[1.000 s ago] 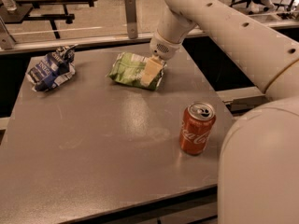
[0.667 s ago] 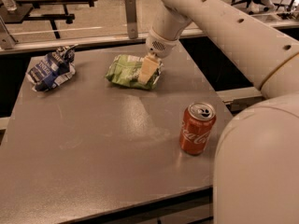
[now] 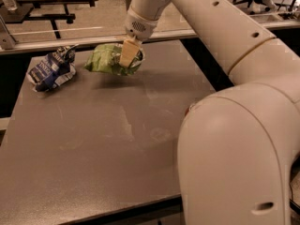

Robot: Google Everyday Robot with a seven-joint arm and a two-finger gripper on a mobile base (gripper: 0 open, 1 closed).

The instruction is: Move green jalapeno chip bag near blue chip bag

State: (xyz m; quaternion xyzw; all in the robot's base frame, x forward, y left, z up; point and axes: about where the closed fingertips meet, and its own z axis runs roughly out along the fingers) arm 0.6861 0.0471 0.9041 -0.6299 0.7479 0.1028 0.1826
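The green jalapeno chip bag (image 3: 105, 59) is light green foil and hangs a little above the far part of the grey table (image 3: 93, 139). My gripper (image 3: 128, 54) is shut on the bag's right end, its tan fingers (image 3: 127, 53) pinching the foil. The blue chip bag (image 3: 50, 69) is dark blue and white, wrinkled, and lies on the table at the far left. A short gap separates the green bag's left end from the blue bag.
My white arm fills the right side of the view and hides the table's right part. Only a sliver of a red can (image 3: 188, 109) shows at the arm's edge. Benches and a rail stand beyond the table's far edge.
The gripper has carried the green bag up off the table and left toward the blue bag. The arm now hides most of the red can.
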